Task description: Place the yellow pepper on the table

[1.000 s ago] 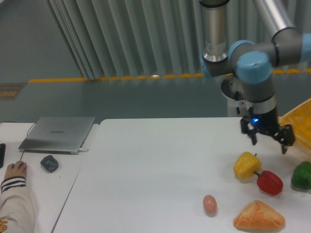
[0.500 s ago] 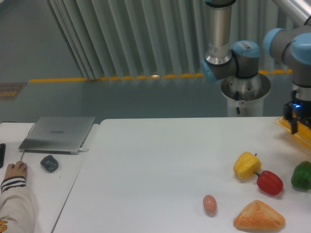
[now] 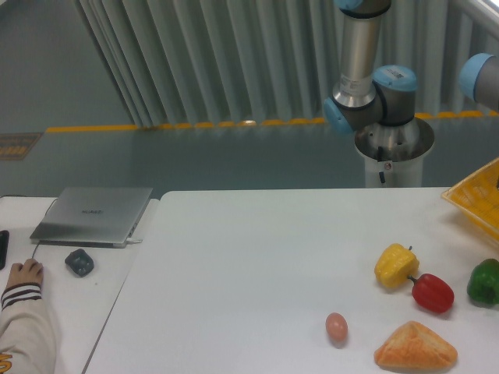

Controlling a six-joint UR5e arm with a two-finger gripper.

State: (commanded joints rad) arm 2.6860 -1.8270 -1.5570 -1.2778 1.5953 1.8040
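Observation:
The yellow pepper (image 3: 396,266) rests on the white table (image 3: 257,265) at the right side, its stem pointing to the back, and the red pepper (image 3: 433,293) touches it on the lower right. The green pepper (image 3: 484,282) lies further right at the frame edge. The arm's grey and blue joints (image 3: 373,86) rise behind the table at the upper right. The gripper is out of the frame past the right edge.
A pink egg (image 3: 336,326) and a bread loaf (image 3: 415,348) lie near the table's front right. A yellow crate (image 3: 477,197) stands at the right edge. A smaller desk on the left holds a grey laptop (image 3: 93,215), a dark mouse (image 3: 79,262) and a person's hand (image 3: 22,274).
The gripper moved from above the yellow pepper, swung right over the yellow crate, and has left the frame. The yellow pepper stays on the table.

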